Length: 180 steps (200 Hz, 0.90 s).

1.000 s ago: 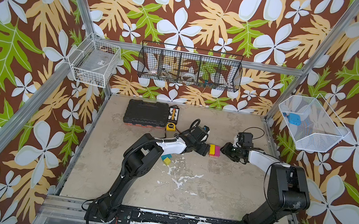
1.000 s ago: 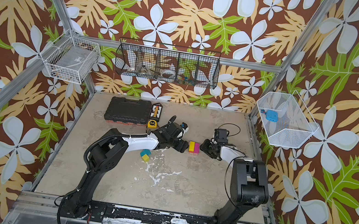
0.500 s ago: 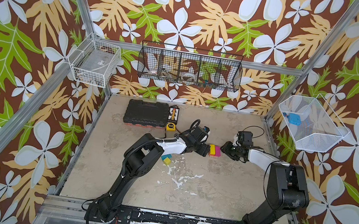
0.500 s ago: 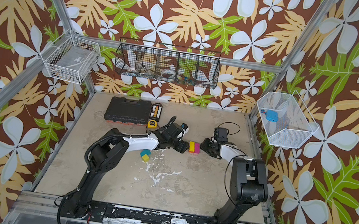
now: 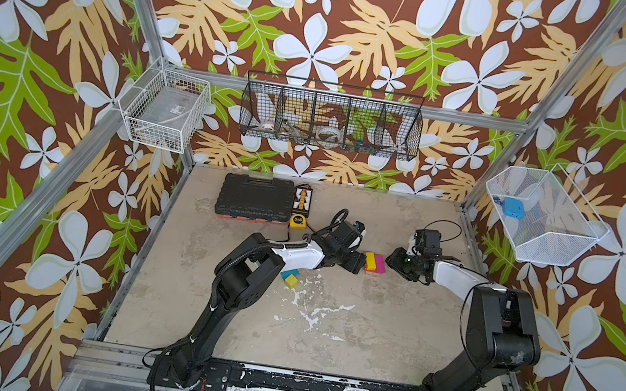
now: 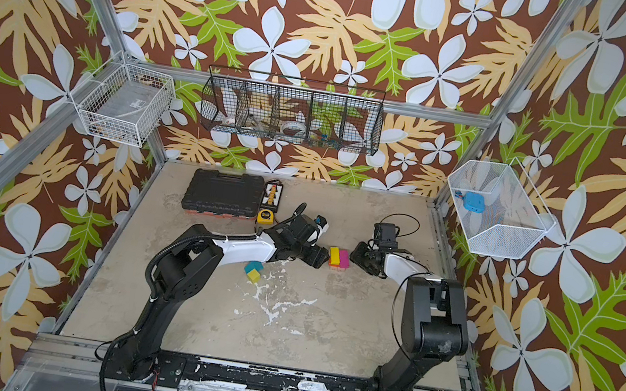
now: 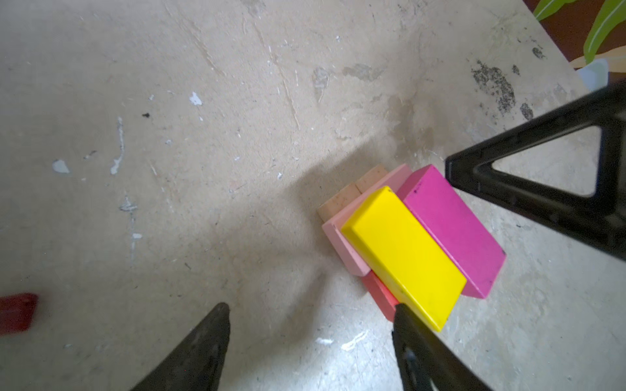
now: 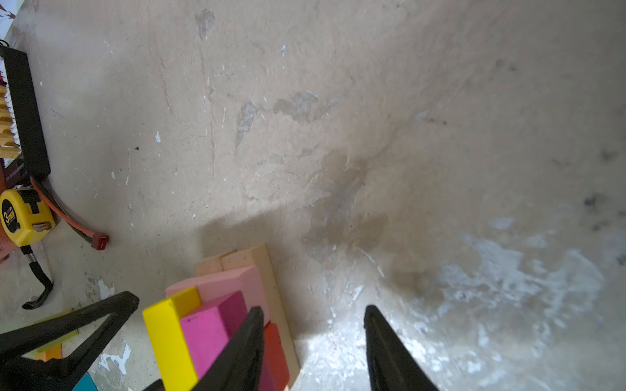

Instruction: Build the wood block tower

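The tower [image 5: 374,264] stands mid-table in both top views, low, with a yellow brick [image 7: 403,254] and a magenta brick [image 7: 450,230] side by side on top. Under them lie a pink brick [image 7: 342,237], a red brick [image 7: 377,292] and tan planks [image 7: 338,201]. My left gripper [image 7: 311,306] is open just left of the tower, one fingertip at the yellow brick's end. My right gripper [image 8: 314,309] is open on the tower's right, one finger against the magenta brick [image 8: 203,335]. Neither holds anything. A teal wedge [image 5: 287,274] and a yellow cube [image 5: 292,282] lie beside the left arm.
A black tool case [image 5: 254,198], a small bit holder [image 5: 302,199] and a yellow tape measure [image 5: 298,221] sit at the back left. A red connector on a cable [image 8: 100,241] lies near the tape measure. Wire baskets hang on the walls.
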Tool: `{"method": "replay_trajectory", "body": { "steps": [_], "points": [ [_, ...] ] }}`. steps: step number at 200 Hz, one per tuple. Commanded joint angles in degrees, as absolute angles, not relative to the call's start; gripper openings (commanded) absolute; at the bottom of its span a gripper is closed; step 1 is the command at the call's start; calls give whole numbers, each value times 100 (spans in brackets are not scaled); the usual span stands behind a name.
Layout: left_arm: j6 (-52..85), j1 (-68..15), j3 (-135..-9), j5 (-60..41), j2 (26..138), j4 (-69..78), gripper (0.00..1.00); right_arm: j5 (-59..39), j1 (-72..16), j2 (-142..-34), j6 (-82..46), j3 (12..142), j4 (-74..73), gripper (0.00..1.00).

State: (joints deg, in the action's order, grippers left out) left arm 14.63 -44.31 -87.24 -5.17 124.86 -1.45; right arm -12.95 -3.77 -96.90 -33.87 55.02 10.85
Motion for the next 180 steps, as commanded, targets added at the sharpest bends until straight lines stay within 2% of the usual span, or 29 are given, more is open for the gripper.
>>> {"method": "replay_trajectory", "body": {
  "steps": [1, 50, 80, 92, 114, 180],
  "points": [
    [1367, -4430, -8654, -422, 12313, -53, 77, -988, -391, -9320, -3437, 5325, 1184, 49],
    [1330, -4430, -8317, -378, 11886, 216, 79, -791, -387, -7891, -3529, 4476, 1349, 48],
    [1393, -4263, -8574, -357, 12085, 198, 79, -821, -456, -7272, -3423, 3737, 1130, 49],
    [1412, -4199, -8809, -344, 12263, 91, 78, -873, -483, -7272, -3363, 3587, 1021, 48],
    [1376, -4117, -9074, -224, 12492, -34, 78, -942, -560, -7525, -3249, 3582, 951, 40],
    [1257, -4061, -9497, -351, 12883, -200, 78, -1111, -804, -8077, -3086, 3871, 825, 40]
  ]
}}
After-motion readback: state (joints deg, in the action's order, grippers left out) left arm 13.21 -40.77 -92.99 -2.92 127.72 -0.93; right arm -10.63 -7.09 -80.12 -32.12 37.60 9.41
